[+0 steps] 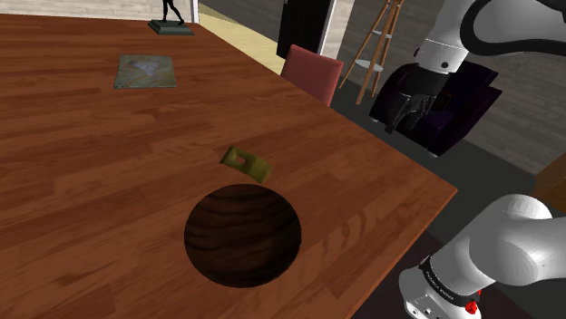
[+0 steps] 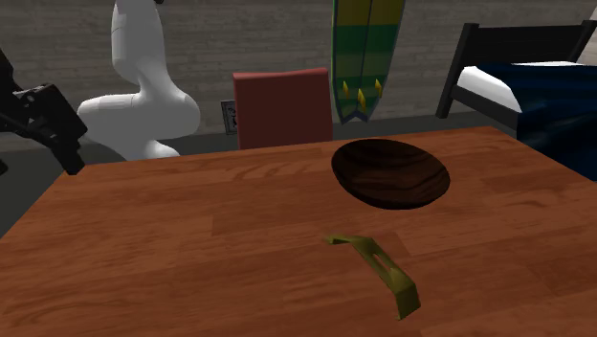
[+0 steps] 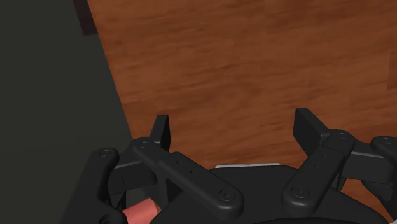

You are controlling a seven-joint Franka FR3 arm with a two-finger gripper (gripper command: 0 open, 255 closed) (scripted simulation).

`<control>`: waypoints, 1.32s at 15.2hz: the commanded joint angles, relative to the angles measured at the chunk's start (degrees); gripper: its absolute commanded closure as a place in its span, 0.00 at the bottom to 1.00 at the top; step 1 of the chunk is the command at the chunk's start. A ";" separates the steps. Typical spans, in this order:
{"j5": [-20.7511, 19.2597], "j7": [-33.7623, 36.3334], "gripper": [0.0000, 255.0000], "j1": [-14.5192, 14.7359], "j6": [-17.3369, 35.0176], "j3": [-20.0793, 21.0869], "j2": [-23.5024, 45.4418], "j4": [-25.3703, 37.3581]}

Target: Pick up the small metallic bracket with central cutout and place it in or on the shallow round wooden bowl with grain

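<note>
Fingers point(image 1: 397, 116) spread wide, nothing between them, hanging above the wooden table's point(image 1: 91, 163) edge, dark floor alongside. Red chair point(image 1: 313, 72) at that edge; dark armchair point(image 1: 453, 113) behind me. Flat mat point(image 1: 145, 72) and statuette point(image 1: 170, 20) lie far across. Bracket point(image 1: 246, 162) lies on the table near the bowl point(image 1: 242, 234), not touching it, well apart from my fingers.

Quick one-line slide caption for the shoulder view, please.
Open gripper hovers by the table edge; olive bracket lies near the dark wooden bowl.
</note>
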 commanded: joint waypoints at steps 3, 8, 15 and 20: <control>0.55 1.24 0.00 1.35 0.73 2.37 2.88 2.06; 1.02 4.38 0.00 4.17 2.03 8.15 10.53 8.03; -0.76 9.20 0.00 7.21 2.37 15.98 22.29 18.27; -4.03 13.16 0.00 9.34 1.30 21.34 31.61 26.98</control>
